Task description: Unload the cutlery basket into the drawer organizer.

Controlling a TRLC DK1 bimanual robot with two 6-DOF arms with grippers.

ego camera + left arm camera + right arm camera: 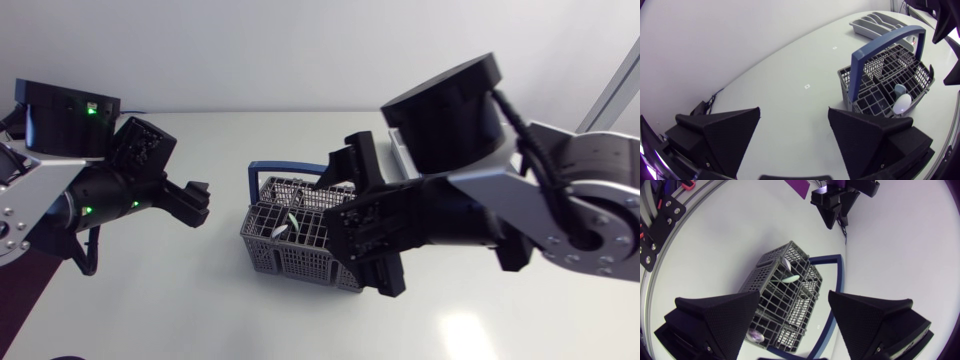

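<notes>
Right gripper (pixel 794 299), fingers spread wide over the cutlery basket (pixel 285 250): we centre it on the pale spoon (pixel 790 278), clear of the blue handle (pixel 839 277), before descending.

Bright, even light from above fills the scene. A pale glare patch sits on the table (pixel 465 332) near the right arm (pixel 560 200). The basket (pixel 290 250) casts only a faint, soft shadow. Green lamps glow on the left arm (pixel 60 190). In both wrist views the table edge curves strongly.
</notes>
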